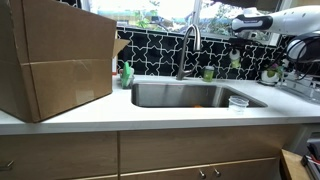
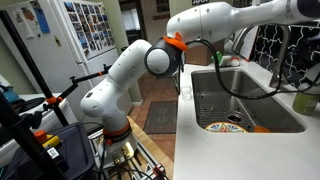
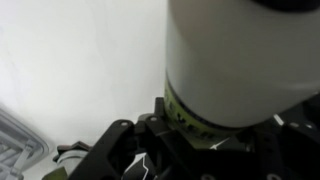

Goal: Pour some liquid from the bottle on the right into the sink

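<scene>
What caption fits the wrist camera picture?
A white bottle looms close up, right by the gripper.

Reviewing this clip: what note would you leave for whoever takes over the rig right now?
Claw: right up against the white bottle in the wrist view. Its fingers are in view, and the bottle is likely gripped.
Sink: mid-counter. In an exterior view the arm is high and to the right of it.
Done: bottle reached; no pouring visible.
Left: confirm the grasp, carry the bottle over the sink, tilt it, pour some.

Blurred, cropped at top, close ahead of gripper [image 3: 200,140]: white bottle [image 3: 240,60]; jaws likely closed on it
</scene>
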Available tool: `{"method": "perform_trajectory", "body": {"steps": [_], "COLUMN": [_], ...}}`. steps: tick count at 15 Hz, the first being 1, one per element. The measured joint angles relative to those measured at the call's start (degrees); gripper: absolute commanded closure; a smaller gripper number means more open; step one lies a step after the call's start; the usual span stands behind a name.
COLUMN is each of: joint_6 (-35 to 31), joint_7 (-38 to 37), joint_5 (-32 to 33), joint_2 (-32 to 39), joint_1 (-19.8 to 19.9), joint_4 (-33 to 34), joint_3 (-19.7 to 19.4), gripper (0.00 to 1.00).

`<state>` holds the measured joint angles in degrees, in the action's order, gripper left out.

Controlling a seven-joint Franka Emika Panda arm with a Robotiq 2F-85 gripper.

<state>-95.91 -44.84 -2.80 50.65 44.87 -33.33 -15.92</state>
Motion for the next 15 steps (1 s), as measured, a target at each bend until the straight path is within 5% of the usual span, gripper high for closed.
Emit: {"method": "perform_trajectory", "body": {"steps": [7, 8, 15], "joint_6": [-1.4, -1.4, -1.4], "joint_7": [1.4, 1.4, 1.6], "joint_5": [1.9, 1.9, 3.6], "joint_2": [-0.5, -0.5, -1.2], "joint_1": [-1.6, -1.6, -4.0], "joint_4": [-0.4, -0.4, -0.1], "joint_3": [-1.5, -1.6, -2.1], "gripper": [0.37, 0.62, 0.62]}}
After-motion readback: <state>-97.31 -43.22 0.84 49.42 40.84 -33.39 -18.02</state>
